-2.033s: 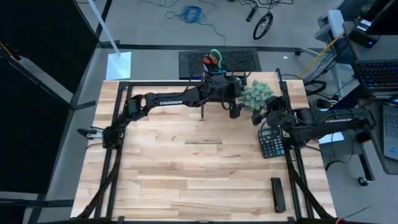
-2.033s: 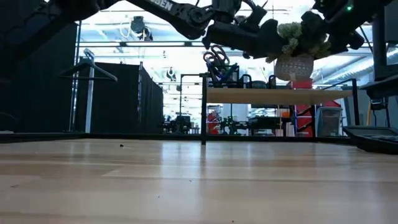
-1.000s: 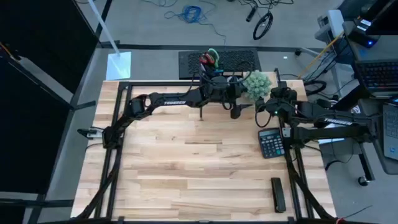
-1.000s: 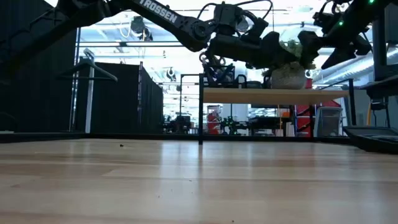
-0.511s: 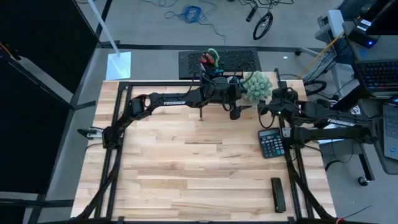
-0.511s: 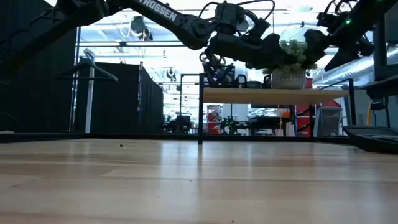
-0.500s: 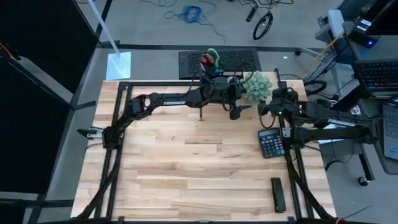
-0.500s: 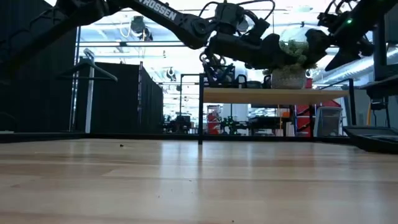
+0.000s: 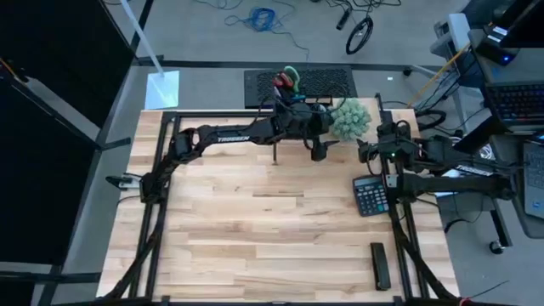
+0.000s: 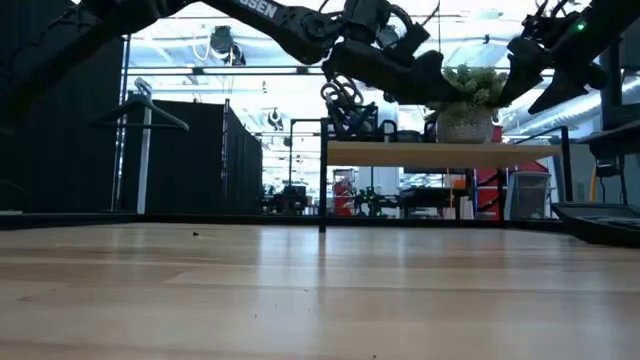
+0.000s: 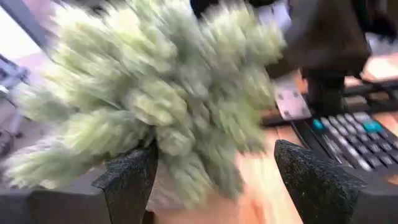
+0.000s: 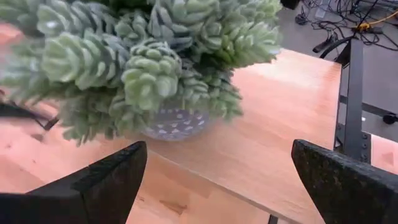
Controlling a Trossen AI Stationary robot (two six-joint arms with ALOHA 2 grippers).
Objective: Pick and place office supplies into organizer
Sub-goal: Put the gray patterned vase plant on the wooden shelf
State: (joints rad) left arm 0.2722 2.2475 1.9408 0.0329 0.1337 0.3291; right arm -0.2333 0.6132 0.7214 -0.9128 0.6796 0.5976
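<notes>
From my station the left wrist view was smeared: the plant (image 11: 161, 106) blurred, its pot hidden behind the fingers (image 11: 127, 180), and the calculator (image 11: 348, 140) cut by the edge. Overhead, the left arm (image 9: 255, 132) covered most of the organizer (image 9: 299, 100).

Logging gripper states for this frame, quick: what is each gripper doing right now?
Left gripper: open, holding nothing, facing the green plant.
Right gripper: open, holding nothing, facing the same plant on the wooden riser.
</notes>
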